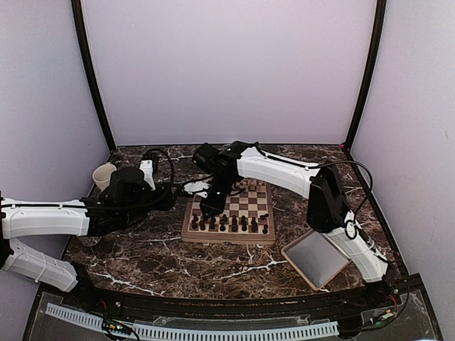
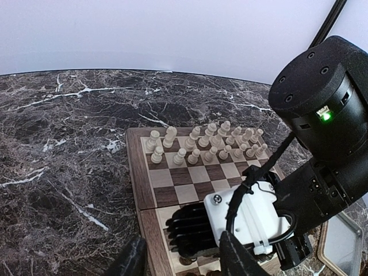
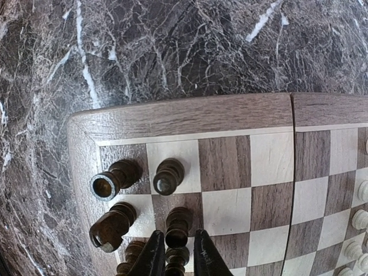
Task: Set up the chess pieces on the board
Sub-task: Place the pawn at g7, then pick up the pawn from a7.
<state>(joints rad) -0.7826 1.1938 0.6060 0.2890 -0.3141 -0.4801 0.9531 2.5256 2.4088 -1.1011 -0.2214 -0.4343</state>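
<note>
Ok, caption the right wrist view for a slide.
Right claw flanking a dark pawn near the board's corner.

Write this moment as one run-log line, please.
left pincer: open, empty | right pincer: straddling dark pawn on board | pale pieces: far rows

The dark pawn (image 3: 176,256) between the tips of the right claw (image 3: 178,234) is in full view; whether they touch it cannot be told. The right arm (image 2: 322,115) hides the rows of the board (image 2: 135,172) beneath that claw.
</note>
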